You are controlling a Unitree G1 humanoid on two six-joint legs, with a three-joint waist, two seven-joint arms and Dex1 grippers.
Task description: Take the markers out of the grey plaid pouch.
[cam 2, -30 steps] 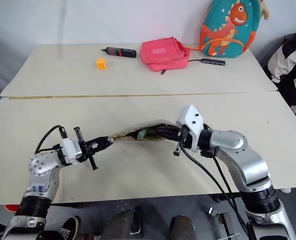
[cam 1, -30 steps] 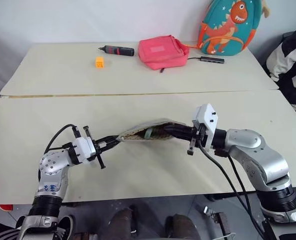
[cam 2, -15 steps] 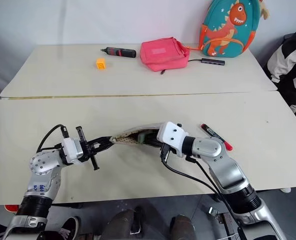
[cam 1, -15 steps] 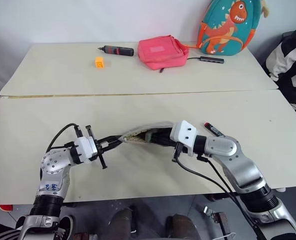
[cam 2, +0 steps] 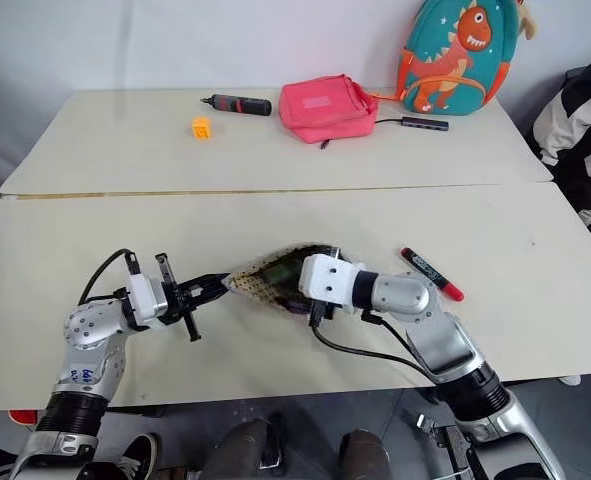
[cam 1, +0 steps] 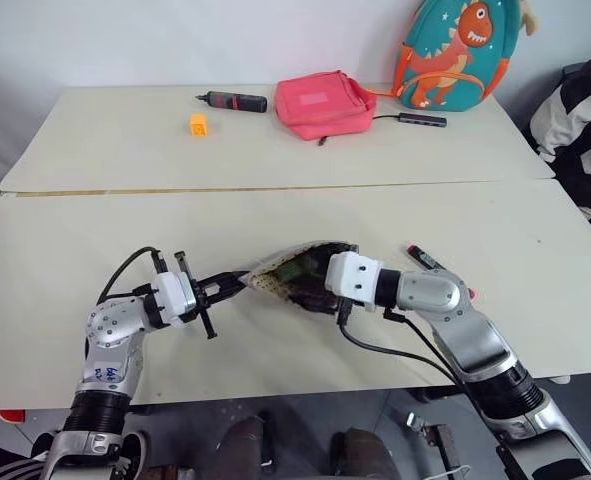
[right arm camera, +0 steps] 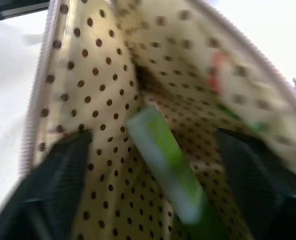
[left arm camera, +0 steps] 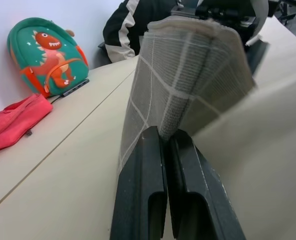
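Observation:
The grey plaid pouch (cam 1: pixel 293 258) hangs above the near table, mouth turned toward my right arm. My left gripper (cam 1: pixel 225 288) is shut on its left corner; the black fingers (left arm camera: pixel 142 190) pinch the fabric (left arm camera: pixel 188 75). My right gripper (right arm camera: pixel 155 142) is inside the mouth (cam 1: pixel 307 285) and open, its fingers (right arm camera: pixel 57 195) spread on either side of the pale green highlighter (right arm camera: pixel 163 160), which lies on the dotted lining. No finger touches it. A black marker with red ends (cam 2: pixel 433 273) lies on the table behind my right forearm.
On the far table are a pink bag (cam 1: pixel 325 103), a black-and-red tool (cam 1: pixel 233 100), an orange cube (cam 1: pixel 199 123), a dinosaur backpack (cam 1: pixel 453 52) and a small dark bar (cam 1: pixel 422 119). A striped garment (cam 1: pixel 585 110) is at the right edge.
My right gripper has rolled, pushed left into the pouch mouth and opened. The red-ended marker has come into sight on the table behind that arm. The left gripper has kept still.

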